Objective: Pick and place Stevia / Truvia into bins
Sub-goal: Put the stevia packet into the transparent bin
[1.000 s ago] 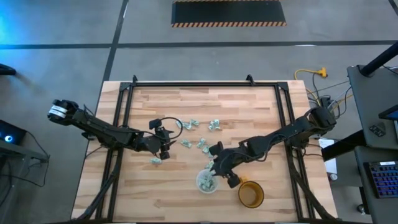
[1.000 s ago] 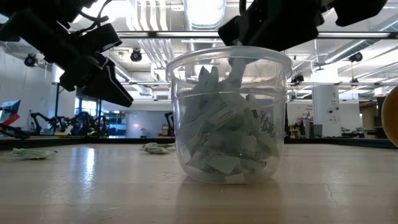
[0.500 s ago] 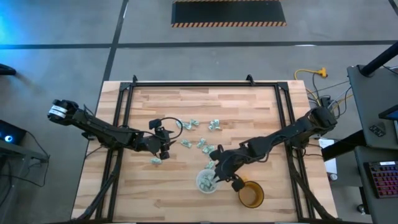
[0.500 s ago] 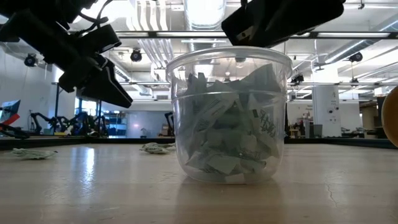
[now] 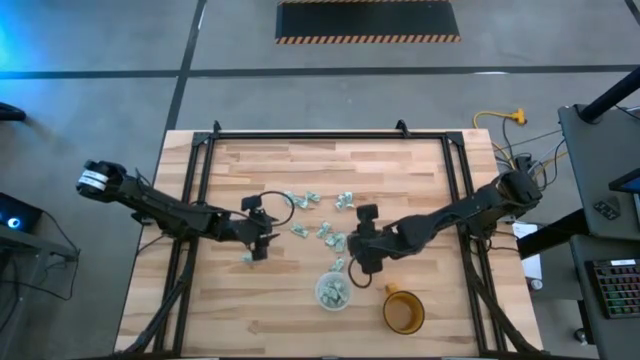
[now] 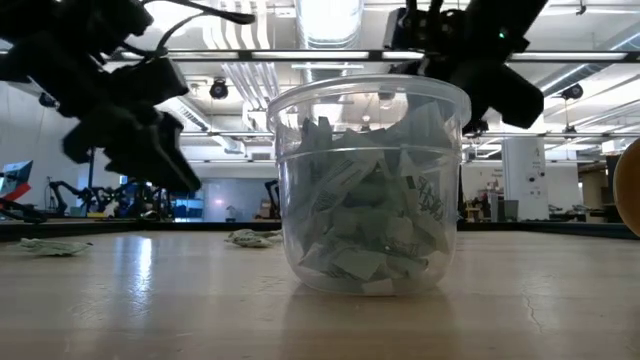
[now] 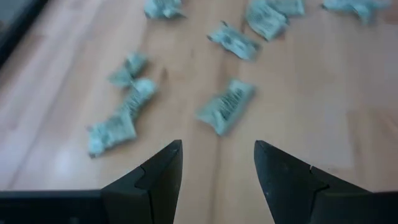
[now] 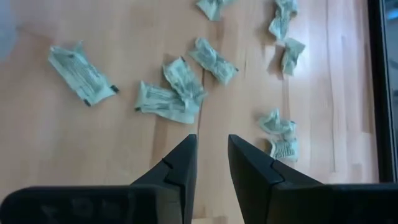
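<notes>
Right gripper (image 5: 362,262) has left the cup (image 5: 333,291); empty, nearly closed, it hangs over loose sachets (image 8: 166,99). Left gripper (image 7: 217,163) is open.

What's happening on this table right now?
Two arms are sorting green-and-white sweetener sachets into a clear plastic cup, already well filled. The right pincer, empty and nearly closed, is over the loose sachets beside the cup. The left pincer is open above a sachet. An amber mug sits unused.
</notes>
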Available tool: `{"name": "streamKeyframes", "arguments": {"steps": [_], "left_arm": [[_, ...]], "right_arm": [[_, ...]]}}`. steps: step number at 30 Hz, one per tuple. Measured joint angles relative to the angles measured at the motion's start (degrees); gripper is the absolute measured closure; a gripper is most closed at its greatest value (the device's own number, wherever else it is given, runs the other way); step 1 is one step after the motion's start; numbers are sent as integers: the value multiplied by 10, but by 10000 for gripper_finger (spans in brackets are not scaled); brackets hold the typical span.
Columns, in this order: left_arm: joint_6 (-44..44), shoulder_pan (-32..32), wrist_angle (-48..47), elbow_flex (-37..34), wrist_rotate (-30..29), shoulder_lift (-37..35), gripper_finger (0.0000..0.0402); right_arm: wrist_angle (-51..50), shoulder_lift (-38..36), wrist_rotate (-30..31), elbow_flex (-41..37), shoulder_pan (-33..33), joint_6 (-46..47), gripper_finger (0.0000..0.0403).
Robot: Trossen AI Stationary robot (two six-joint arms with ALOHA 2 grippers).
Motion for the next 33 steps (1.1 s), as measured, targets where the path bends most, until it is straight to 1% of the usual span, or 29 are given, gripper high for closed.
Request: {"name": "streamKeyframes", "arguments": {"steps": [2,5,8,11,16,22,26,33], "left_arm": [[24,15,30,0,4,10,219],[66,44,84,2,51,38,219],[100,74,138,10,106,88,219],[113,100,151,27,135,141,219],[118,126,150,53,158,217,219],[118,139,160,70,178,258,225],[118,140,159,70,188,257,258],[121,140,153,69,215,250,349]], "right_arm": [[2,-1,-1,-2,-10,-1,321],[2,-1,-25,-2,-24,-9,321],[2,-2,-52,-2,-35,-16,322],[2,-5,-59,-3,-41,-19,326],[4,-10,-59,-11,-40,-31,334],[2,-23,-59,-29,-41,-29,331],[4,-35,-60,-39,-40,-27,331],[4,-42,-59,-43,-41,-20,339]]}}
